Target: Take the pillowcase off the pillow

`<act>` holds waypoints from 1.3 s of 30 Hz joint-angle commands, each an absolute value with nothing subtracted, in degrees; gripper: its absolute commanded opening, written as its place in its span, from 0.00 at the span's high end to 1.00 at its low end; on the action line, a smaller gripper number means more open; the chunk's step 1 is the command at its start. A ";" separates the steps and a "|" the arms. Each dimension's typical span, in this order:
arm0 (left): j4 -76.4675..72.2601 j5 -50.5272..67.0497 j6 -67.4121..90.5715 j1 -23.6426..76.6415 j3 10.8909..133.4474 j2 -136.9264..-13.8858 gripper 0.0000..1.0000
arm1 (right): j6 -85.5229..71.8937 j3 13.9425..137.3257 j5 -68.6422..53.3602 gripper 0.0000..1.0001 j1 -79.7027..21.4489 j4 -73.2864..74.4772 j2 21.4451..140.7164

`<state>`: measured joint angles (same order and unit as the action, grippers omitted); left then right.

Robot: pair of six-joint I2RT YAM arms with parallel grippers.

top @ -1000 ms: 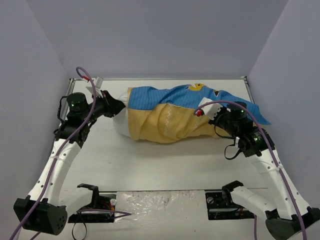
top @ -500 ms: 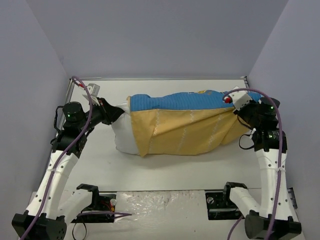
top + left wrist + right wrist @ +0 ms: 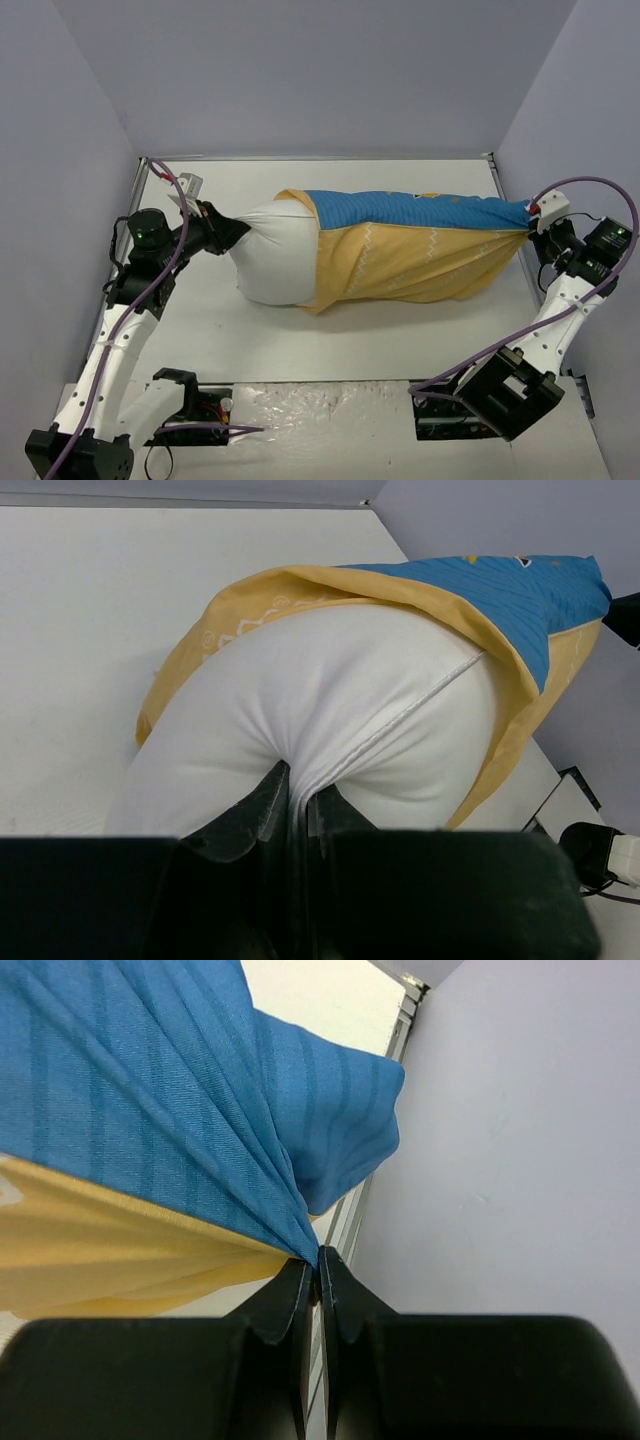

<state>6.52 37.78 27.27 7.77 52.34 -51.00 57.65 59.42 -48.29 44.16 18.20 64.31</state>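
Pinching, left side: the left gripper (image 3: 226, 228) sits near the desk's left edge. Its jaws are closed almost together on a fold of white fabric at the pillow's left end. In the left wrist view that fold is squeezed between the two dark fingers (image 3: 250, 815).
Pillow: the pillow (image 3: 272, 258) hangs lengthwise above the middle of the desk, somewhat nearer the far edge. Its plump white left end is bare, and the rest is inside the cover.
Pillowcase: the pillowcase (image 3: 420, 250) wraps the pillow's middle and right part. Its open hem rings the pillow just right of the bare end. The blue striped side faces up and toward the far edge, and the mustard side with white zigzags faces the near edge. The right end narrows, stretched tight, to a point by the desk's right edge.
Right side: the right gripper (image 3: 532, 213) is close to the right edge. Its jaws are clamped tight on the gathered tip of the pillowcase. In the right wrist view, blue and yellow cloth fans out from the fingertips.
Desk: the desk (image 3: 400, 335) is white, and the bundle is held up above it.
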 commanded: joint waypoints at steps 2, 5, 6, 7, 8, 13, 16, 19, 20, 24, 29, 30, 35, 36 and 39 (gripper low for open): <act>-2.11 29.97 26.72 2.90 52.82 -50.97 0.98 | 62.05 58.89 -43.15 1.00 50.27 12.39 67.41; -2.02 29.80 26.63 2.90 52.91 -51.85 0.98 | 61.61 58.80 -44.47 1.00 50.45 12.57 68.20; -2.11 30.06 26.72 2.90 53.00 -52.38 0.98 | 61.18 58.80 -45.43 1.00 50.36 13.35 68.03; -2.20 30.49 26.98 2.90 53.00 -52.73 0.98 | 61.61 58.89 -48.22 1.00 50.27 14.58 67.85; -2.28 31.37 27.68 3.16 53.43 -53.26 0.98 | 62.13 58.97 -50.25 1.00 50.01 16.33 67.42; -0.88 30.94 28.30 5.18 56.94 -56.95 0.98 | 60.86 59.77 -57.57 1.00 39.16 27.95 62.34; 2.61 27.44 28.56 6.50 59.23 -58.79 0.98 | 48.43 60.64 -58.01 1.00 31.68 24.54 58.90; 3.69 21.02 28.56 7.91 60.55 -61.34 0.98 | 28.76 61.96 -51.90 1.00 25.52 12.87 59.50; 3.78 19.53 28.56 8.08 61.43 -63.35 0.98 | 24.22 61.88 -48.29 1.00 23.66 5.78 59.94; 6.41 11.19 27.60 8.35 64.94 -69.51 0.98 | 11.98 60.65 -25.02 1.00 14.17 -5.61 64.33; 7.29 4.58 24.26 8.53 66.62 -75.05 0.97 | 3.17 58.01 4.16 1.00 4.67 -15.80 73.38; 7.21 3.35 23.30 8.53 66.71 -75.49 0.87 | 3.25 57.49 5.87 1.00 4.05 -17.21 75.30; 5.63 4.13 20.84 8.79 67.06 -72.26 0.22 | 5.80 57.48 7.65 0.72 2.46 -20.22 79.36; 5.19 4.04 20.31 8.96 66.97 -70.85 0.16 | 7.54 58.00 7.12 0.65 2.46 -19.78 79.37; 4.57 2.47 18.20 10.80 65.84 -63.56 0.03 | 11.49 58.36 6.07 0.31 2.64 -19.60 76.83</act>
